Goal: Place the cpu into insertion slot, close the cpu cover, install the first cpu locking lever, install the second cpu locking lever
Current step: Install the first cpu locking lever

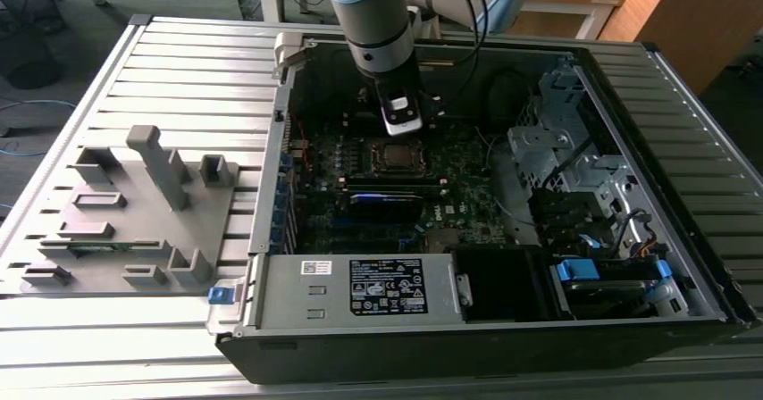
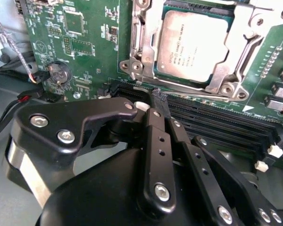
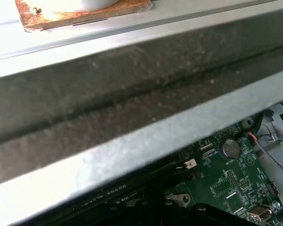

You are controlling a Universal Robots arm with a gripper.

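Note:
The cpu [image 2: 191, 44], a grey metal square, lies in the insertion slot [image 2: 226, 84] on the green motherboard. The silver cpu cover [image 2: 148, 35] lies flat around it, framing the chip. A thin metal lever [image 2: 132, 28] runs along one side of the socket. My gripper [image 2: 159, 96] hovers just off the socket's edge, over the black memory slots, its black fingers [image 2: 156, 141] pressed together with nothing between them. In the exterior view the gripper [image 1: 401, 134] hangs just behind the socket [image 1: 394, 156] inside the open computer case.
A grey power supply box [image 1: 357, 288] fills the case's near side and drive bays [image 1: 573, 168] stand at the exterior view's right. A coin battery [image 2: 60, 73] and cables [image 2: 19, 99] lie beside the socket. A grey fixture block [image 1: 131, 212] sits outside the case.

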